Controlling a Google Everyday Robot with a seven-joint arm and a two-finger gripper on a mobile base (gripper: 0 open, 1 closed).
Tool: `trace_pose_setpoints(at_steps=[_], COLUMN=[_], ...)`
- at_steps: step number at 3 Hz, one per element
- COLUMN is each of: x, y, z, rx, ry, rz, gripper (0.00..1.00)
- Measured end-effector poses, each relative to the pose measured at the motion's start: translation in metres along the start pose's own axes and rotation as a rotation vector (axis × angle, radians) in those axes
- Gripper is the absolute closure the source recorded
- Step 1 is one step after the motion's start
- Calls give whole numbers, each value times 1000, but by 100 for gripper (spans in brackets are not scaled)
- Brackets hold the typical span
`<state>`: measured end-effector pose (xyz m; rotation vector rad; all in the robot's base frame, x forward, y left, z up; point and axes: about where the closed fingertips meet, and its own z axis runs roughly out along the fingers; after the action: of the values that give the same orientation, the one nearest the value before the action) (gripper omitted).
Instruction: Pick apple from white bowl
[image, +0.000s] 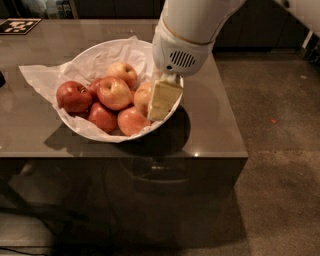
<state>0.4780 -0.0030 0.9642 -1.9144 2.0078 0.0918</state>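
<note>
The white bowl (85, 56) stands on the grey table, lined with crumpled white paper and holding several apples. The apple (142, 94), pale yellow-orange with a light blush, lies at the bowl's right side. My gripper (156, 102) hangs from the white wrist (180, 52) down into the right side of the bowl. It is right against that apple and covers the apple's right half. A dark red apple (73, 96) lies at the left. Smaller red-and-yellow apples (114, 92) lie in the middle and front.
The paper lining (37, 77) spills over the bowl's left rim onto the table (210, 125). The table's front and right edges are close to the bowl. A black-and-white marker tag (17, 25) lies at the far left corner. Brown floor lies to the right.
</note>
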Motion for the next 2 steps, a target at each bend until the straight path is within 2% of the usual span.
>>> trace_pose_setpoints(at_steps=[2], x=[-16], y=[-10], z=[-34], rx=[46], ry=[8], rz=[-31], gripper=[100])
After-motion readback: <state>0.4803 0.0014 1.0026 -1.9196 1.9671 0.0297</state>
